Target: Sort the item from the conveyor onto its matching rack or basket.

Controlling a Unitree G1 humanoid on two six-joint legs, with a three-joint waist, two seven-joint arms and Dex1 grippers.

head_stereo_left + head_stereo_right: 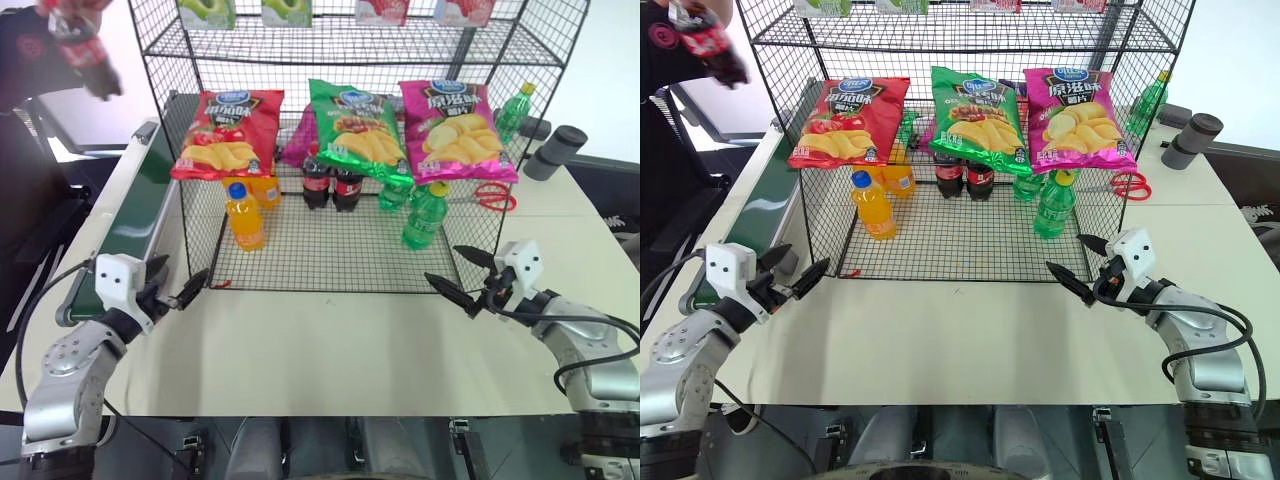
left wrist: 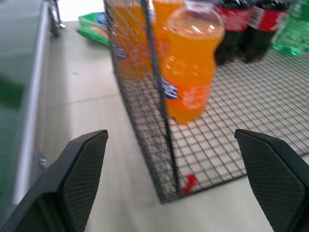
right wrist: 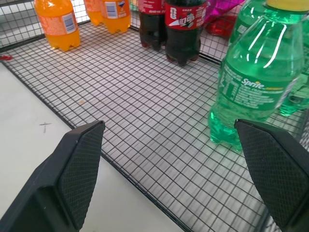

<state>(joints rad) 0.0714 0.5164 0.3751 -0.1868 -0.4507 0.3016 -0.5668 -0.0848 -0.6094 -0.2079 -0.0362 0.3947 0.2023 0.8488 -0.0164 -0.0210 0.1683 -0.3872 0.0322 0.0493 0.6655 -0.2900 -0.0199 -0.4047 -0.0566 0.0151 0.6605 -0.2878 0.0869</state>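
1. A pale, matte table top (image 1: 330, 350) is seen under both grippers. A faint pencil cross is marked on it just ahead of the right gripper's jaws in the right wrist view.
2. The left gripper (image 1: 178, 285) is held above the table with its jaws spread wide and nothing between them. The near corner of the black wire basket (image 2: 166, 159) lies directly ahead of the gap.
3. The right gripper (image 1: 462, 275) is likewise held with jaws wide apart and empty. The basket floor lies straight ahead of them.
4. Beyond the left jaws, an orange-drink bottle (image 1: 245, 215) stands inside the basket. Beyond the right jaws, a green bottle (image 3: 256, 77) stands upright on the grid.
5. Outboard of the left jaws, the conveyor (image 1: 130, 215) runs away along the table edge. No item is seen on its visible belt.
6. Farther in, two cola bottles (image 1: 330, 183) stand at the back of the basket, their tops hidden behind hanging crisp bags (image 1: 355, 125).
7. The cola bottle (image 1: 85, 50) of the task is held high at the far left by a person's hand (image 1: 75, 8), well beyond and above the left jaws. It is blurred, and the hand is cut off by the frame edge.
8. Red scissors (image 1: 490, 196) and a grey cylinder (image 1: 555, 152) lie on the table past the basket's far right side.
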